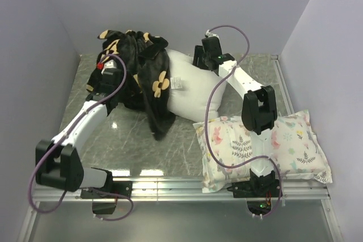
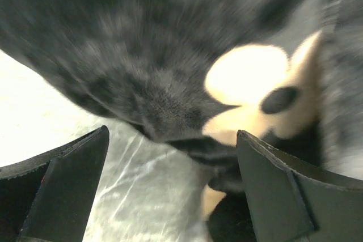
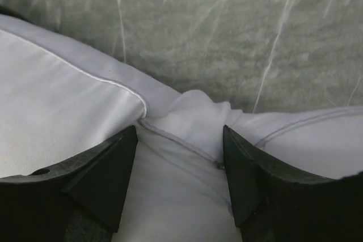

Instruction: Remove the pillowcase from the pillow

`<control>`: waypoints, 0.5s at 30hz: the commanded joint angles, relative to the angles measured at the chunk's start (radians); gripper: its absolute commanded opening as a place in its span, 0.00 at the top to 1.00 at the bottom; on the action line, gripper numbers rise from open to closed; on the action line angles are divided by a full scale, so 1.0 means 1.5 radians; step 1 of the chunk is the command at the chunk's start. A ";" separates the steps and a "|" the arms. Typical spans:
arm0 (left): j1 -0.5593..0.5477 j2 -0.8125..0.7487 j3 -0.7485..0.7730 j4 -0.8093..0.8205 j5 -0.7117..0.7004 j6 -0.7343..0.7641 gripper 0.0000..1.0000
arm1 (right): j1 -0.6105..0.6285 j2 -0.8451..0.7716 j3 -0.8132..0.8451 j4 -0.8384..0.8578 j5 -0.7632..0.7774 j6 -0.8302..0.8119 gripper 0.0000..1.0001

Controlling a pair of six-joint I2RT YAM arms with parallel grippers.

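The black pillowcase (image 1: 133,66) with tan flower motifs is bunched over the left end of the plain white pillow (image 1: 190,92), whose right part lies bare with a small tag (image 1: 176,81). My left gripper (image 1: 111,60) is at the bunched fabric. In the left wrist view its jaws (image 2: 173,134) stand wide open, with blurred pillowcase fabric (image 2: 142,55) just ahead and against the right finger. My right gripper (image 1: 198,59) is at the pillow's far right corner. In the right wrist view it (image 3: 180,130) pinches puckered white pillow fabric (image 3: 57,117).
A smaller pastel floral pillow (image 1: 266,145) lies at the front right, under my right arm's elbow. The grey marble tabletop (image 1: 130,140) is walled at the back and both sides. A metal rail (image 1: 170,188) runs along the near edge.
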 commanded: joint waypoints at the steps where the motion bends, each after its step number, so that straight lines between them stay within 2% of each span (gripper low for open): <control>1: -0.002 0.037 0.014 0.123 0.036 -0.017 0.01 | 0.020 -0.052 -0.049 -0.053 -0.060 -0.001 0.29; 5: -0.002 0.105 0.037 0.138 0.036 -0.028 0.03 | 0.018 -0.112 -0.064 -0.041 -0.046 -0.006 0.24; 7: -0.003 0.121 0.041 0.140 0.028 -0.036 0.24 | 0.019 -0.146 -0.044 -0.056 -0.043 -0.006 0.23; 8: -0.003 0.123 0.040 0.137 0.013 -0.041 0.43 | 0.020 -0.168 -0.037 -0.064 -0.042 -0.006 0.23; 11: -0.003 0.134 0.044 0.119 -0.013 -0.046 0.72 | 0.029 -0.201 -0.007 -0.093 -0.043 -0.005 0.21; 12: -0.003 0.135 0.046 0.114 -0.022 -0.048 0.91 | 0.035 -0.221 -0.002 -0.104 -0.042 -0.009 0.21; 13: -0.003 0.135 0.047 0.107 -0.039 -0.052 0.99 | 0.041 -0.232 0.002 -0.116 -0.045 -0.013 0.20; 15: -0.003 0.128 0.039 0.114 -0.038 -0.057 1.00 | 0.085 -0.264 -0.008 -0.152 -0.033 -0.035 0.20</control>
